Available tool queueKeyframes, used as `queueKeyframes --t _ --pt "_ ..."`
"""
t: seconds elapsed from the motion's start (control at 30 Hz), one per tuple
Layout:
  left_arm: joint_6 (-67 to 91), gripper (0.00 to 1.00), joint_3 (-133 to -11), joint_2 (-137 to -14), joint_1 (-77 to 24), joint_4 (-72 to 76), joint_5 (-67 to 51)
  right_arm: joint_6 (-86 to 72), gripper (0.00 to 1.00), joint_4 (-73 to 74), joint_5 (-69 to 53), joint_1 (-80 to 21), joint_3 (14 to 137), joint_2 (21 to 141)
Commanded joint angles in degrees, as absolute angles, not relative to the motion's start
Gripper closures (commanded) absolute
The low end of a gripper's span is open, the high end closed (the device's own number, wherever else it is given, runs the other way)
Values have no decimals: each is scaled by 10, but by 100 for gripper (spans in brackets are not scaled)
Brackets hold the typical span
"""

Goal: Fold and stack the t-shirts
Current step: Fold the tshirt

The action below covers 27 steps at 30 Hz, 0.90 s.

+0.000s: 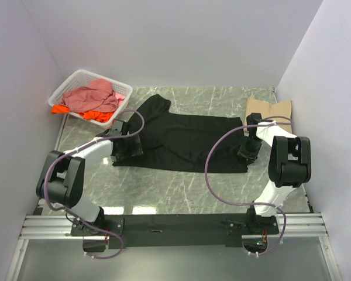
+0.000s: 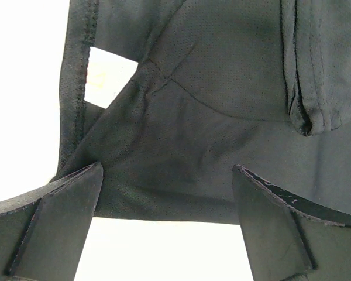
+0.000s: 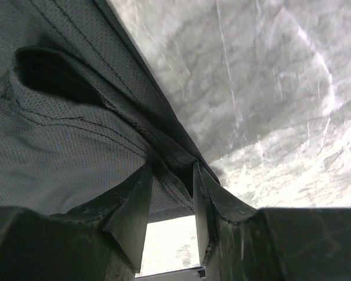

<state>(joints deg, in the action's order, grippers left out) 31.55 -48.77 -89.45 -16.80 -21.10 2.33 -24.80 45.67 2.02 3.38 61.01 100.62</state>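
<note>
A black t-shirt (image 1: 187, 140) lies spread flat across the middle of the table. My left gripper (image 1: 126, 146) is at its left edge, jaws wide open. In the left wrist view the shirt's edge (image 2: 181, 146) lies between the fingertips (image 2: 76, 193), with the white neck label (image 2: 108, 76) just beyond. My right gripper (image 1: 247, 150) is at the shirt's right edge. Its jaws stand narrowly apart astride the hem (image 3: 172, 170), not pressed on it. A folded tan t-shirt (image 1: 269, 110) lies at the back right. Pink (image 1: 93, 96) and orange (image 1: 96, 115) t-shirts lie in the basket.
A white lattice basket (image 1: 67, 88) stands at the back left by the wall. Grey walls close in the table on the left, back and right. Purple cables loop over both arms. Bare marble (image 3: 269, 88) shows beside the hem.
</note>
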Motion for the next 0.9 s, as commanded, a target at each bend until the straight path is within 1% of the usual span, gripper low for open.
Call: queueKeyframes --t 0.0,0.33,0.47,0.63,0.7,0.87 --pt "347 1 -442 -883 -164 -277 21 -248 59 482 36 33 577 1012" --pt "360 1 -431 -832 -163 -315 40 -256 59 490 51 34 522 996" --pt "368 1 -449 -812 -163 -346 55 -255 58 493 29 32 519 970" --pt "359 0 -521 -794 -163 -383 66 -236 52 523 8 26 596 931" --pt "359 1 -558 -794 -163 -390 61 -233 52 528 2 26 637 928" --pt "359 1 -607 -823 -163 -365 28 -219 53 511 -32 26 693 955"
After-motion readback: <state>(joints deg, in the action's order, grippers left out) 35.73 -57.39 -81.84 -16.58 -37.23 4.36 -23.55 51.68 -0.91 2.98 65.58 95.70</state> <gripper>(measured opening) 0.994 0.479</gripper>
